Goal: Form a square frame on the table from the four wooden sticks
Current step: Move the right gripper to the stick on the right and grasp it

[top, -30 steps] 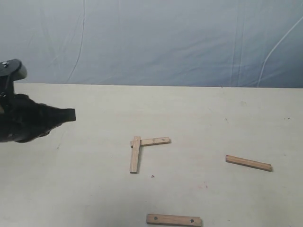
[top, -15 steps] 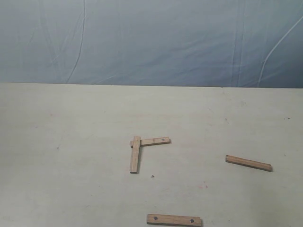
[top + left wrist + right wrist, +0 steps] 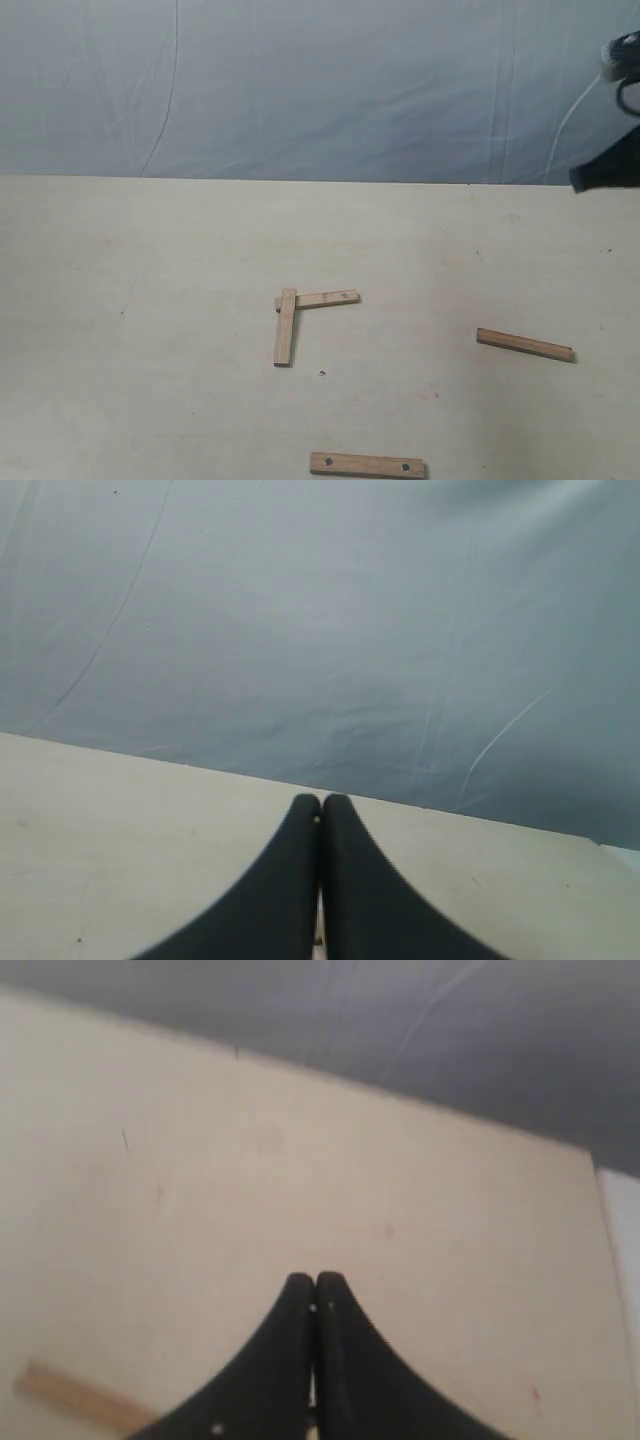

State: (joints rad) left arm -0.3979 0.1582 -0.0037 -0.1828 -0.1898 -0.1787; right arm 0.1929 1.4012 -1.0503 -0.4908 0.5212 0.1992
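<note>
Four wooden sticks lie on the pale table (image 3: 150, 400). Two meet in an L near the middle: an upright stick (image 3: 286, 327) overlapping a crosswise stick (image 3: 325, 299) at its far end. A third stick (image 3: 525, 345) lies apart at the right, and a fourth stick (image 3: 367, 465) with dark holes rests at the front edge. My right gripper (image 3: 603, 172) enters at the upper right, high above the table; in the right wrist view it (image 3: 315, 1282) is shut and empty, with a stick (image 3: 75, 1398) below. My left gripper (image 3: 321, 802) is shut and empty, outside the exterior view.
A blue-grey sheet backdrop (image 3: 320, 90) hangs behind the table's far edge. A small dark speck (image 3: 322, 373) lies just right of the upright stick.
The left arm, seen at the left edge a second ago, has withdrawn from the exterior view. The right arm has now appeared at the upper right. The sticks have not moved.
</note>
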